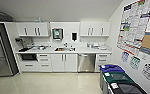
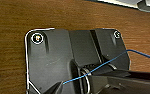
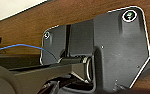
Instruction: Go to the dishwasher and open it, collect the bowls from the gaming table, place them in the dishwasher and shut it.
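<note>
— What's on the desk (image 1: 91,50)?
— A sink (image 1: 61,49) set in its middle, small clutter either side, too blurred to name.
— And the floor (image 1: 48,83)?
— Glossy, pale; bins (image 1: 117,80) stand at the right.

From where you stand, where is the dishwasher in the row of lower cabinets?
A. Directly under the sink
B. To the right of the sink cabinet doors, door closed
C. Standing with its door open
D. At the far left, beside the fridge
B: the dishwasher shows its steel front closed, just right of the white doors under the sink.
</note>
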You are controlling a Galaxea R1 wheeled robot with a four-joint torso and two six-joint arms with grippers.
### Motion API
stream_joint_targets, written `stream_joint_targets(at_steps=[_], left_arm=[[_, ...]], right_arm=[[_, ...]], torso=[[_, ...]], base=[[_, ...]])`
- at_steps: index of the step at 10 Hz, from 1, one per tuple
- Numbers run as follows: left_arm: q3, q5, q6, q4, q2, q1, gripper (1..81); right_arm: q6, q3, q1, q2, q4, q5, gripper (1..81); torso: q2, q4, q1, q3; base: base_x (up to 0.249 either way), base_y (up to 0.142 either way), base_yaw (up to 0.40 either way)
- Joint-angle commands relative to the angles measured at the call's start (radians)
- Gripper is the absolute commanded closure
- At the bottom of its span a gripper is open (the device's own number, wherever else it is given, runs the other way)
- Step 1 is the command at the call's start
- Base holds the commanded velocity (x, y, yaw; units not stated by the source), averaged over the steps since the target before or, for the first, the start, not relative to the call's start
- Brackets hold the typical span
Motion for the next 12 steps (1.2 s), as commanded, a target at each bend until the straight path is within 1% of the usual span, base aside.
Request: stream_joint_targets(at_steps=[1, 6, 12], left_arm=[[0.012, 0.053, -0.001, 0.010, -0.018, -0.048, 1.0], [0.012, 0.054, -0.001, 0.010, -0.020, -0.048, 1.0], [0.012, 0.053, -0.001, 0.007, -0.017, -0.048, 1.0]], right_arm=[[-0.005, 0.019, 0.049, -0.019, -0.006, -0.066, 1.0], [-0.005, 0.014, 0.049, -0.018, -0.006, -0.066, 1.0], [-0.005, 0.014, 0.046, -0.021, -0.004, -0.065, 1.0]], torso=[[0.000, 0.000, 0.000, 0.000], [0.000, 0.000, 0.000, 0.000], [0.000, 0.000, -0.002, 0.000]], base=[[0.204, -0.097, 0.000], [0.146, -0.073, 0.000], [0.117, 0.000, 0.000]])
